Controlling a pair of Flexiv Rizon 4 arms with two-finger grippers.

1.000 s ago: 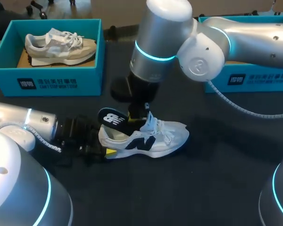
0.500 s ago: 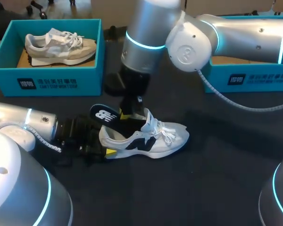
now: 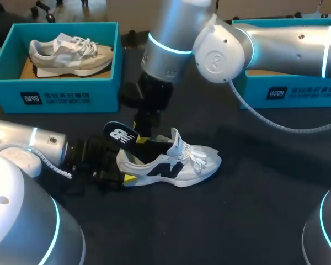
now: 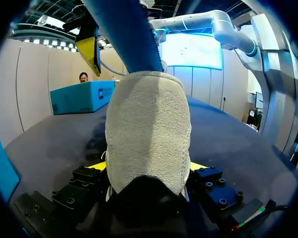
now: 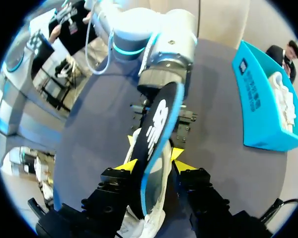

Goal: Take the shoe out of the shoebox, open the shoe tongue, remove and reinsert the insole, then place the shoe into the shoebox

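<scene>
A white sneaker [image 3: 174, 163] with a black logo lies on its sole mid-table, toe to the right. My left gripper [image 3: 124, 178] is shut on its heel; in the left wrist view the suede heel [image 4: 148, 134] fills the space between the yellow tips of that gripper [image 4: 148, 168]. A dark blue insole [image 3: 120, 134] sticks up and back out of the shoe's opening. My right gripper [image 3: 145, 131] hangs just above it. In the right wrist view the insole [image 5: 158, 124] stands between the parted fingers of the right gripper [image 5: 151, 159], which is open.
A teal shoebox [image 3: 55, 91] at the back left holds a grey sneaker [image 3: 71, 54]. A second teal shoebox [image 3: 289, 91] stands at the back right, mostly behind my right arm. Dark tabletop lies bare in front of the white shoe.
My right arm shifted left and slightly back, carrying the insole's free end toward the heel. Its fingers have spread apart. The left arm and shoe stayed put.
</scene>
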